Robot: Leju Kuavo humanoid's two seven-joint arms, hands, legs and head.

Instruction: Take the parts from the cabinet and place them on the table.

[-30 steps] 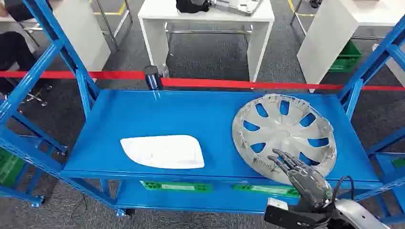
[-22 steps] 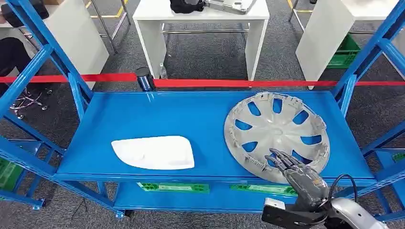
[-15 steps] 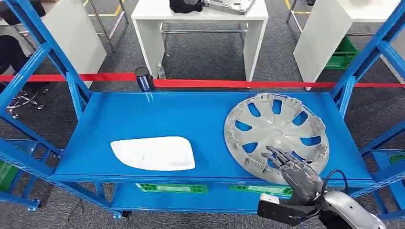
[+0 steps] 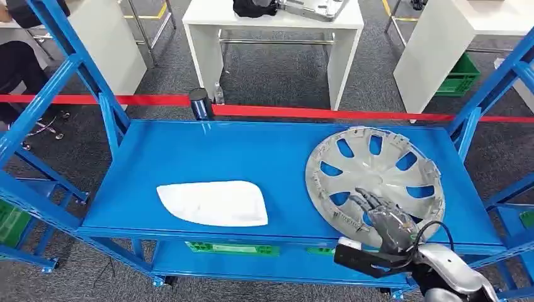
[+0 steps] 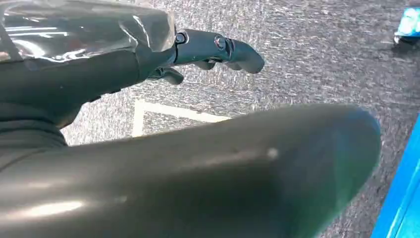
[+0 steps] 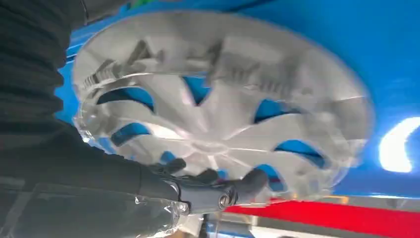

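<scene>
so the step in hand looks like the first pickup: the right hand (image 4: 383, 217) reaches over the near edge of the hubcap (image 4: 375, 180), which lies flat, inner side up, on the right part of the blue shelf (image 4: 208, 154) of the cabinet. in the head view its fingers are stretched forward and apart over the near spokes; the right wrist view shows the hand (image 6: 208, 191) with fingertips (image 6: 255, 179) at the spokes near the hub, seemingly touching but not yet curled around anything, so i judge it released rather than grasping. the other part, a white flat panel (image 4: 213, 202), lies on the near left of the same shelf, well apart from the hubcap and untouched. the left hand (image 5: 208, 52) hangs over grey carpet, away from the shelf, its fingers loosely bent with nothing in them; whether they are properly clenched i cannot tell. nothing has gone to the table yet, so the task seems at its beginning. next, i'd say, the right fingers need to hook through a spoke opening or clamp the near rim, firmly enough that the wide, light disc does not tip or slide when lifted clear of the shelf frame.
</scene>
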